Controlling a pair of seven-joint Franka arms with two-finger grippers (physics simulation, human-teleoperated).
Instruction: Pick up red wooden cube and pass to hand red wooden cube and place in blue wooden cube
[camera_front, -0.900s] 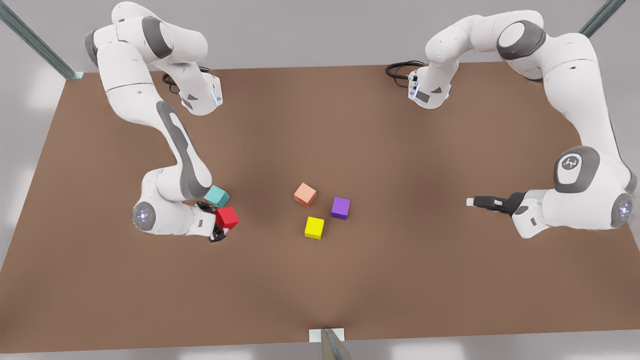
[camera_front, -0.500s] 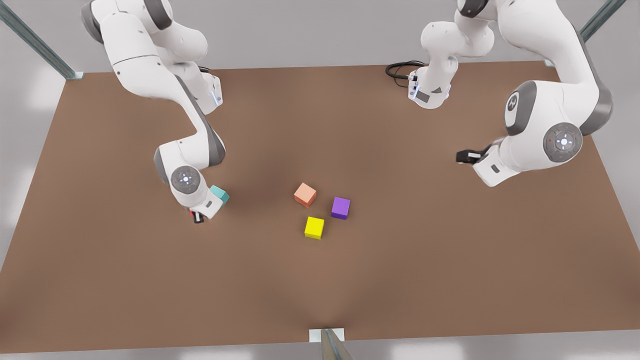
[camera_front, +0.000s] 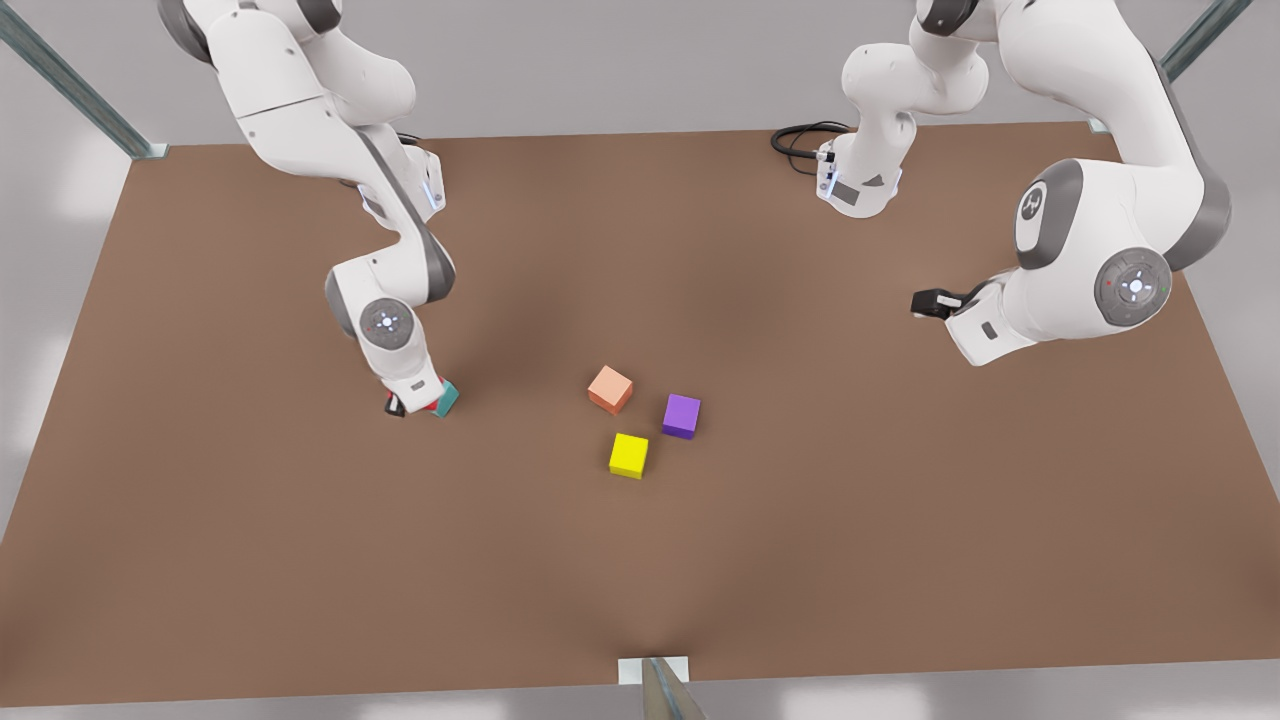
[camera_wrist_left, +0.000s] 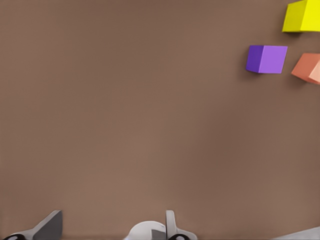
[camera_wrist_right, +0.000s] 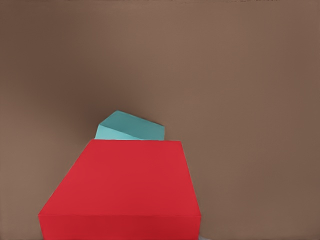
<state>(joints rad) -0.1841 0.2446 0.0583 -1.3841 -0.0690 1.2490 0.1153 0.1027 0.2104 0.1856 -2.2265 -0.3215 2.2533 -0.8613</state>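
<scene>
The right claw (camera_front: 412, 405) pinches the red wooden cube (camera_wrist_right: 122, 192) low over the desk (camera_front: 300, 560), the blue wooden cube (camera_wrist_right: 131, 127) just beyond it (partly hidden). The left claw (camera_front: 925, 303) waits well apart, fingers spread, three other cubes (camera_wrist_left: 266, 58) ahead of it.

The red wooden cube (camera_wrist_right: 122, 192) looks matte and smooth, table (camera_front: 800, 560) seemingly matte.
</scene>
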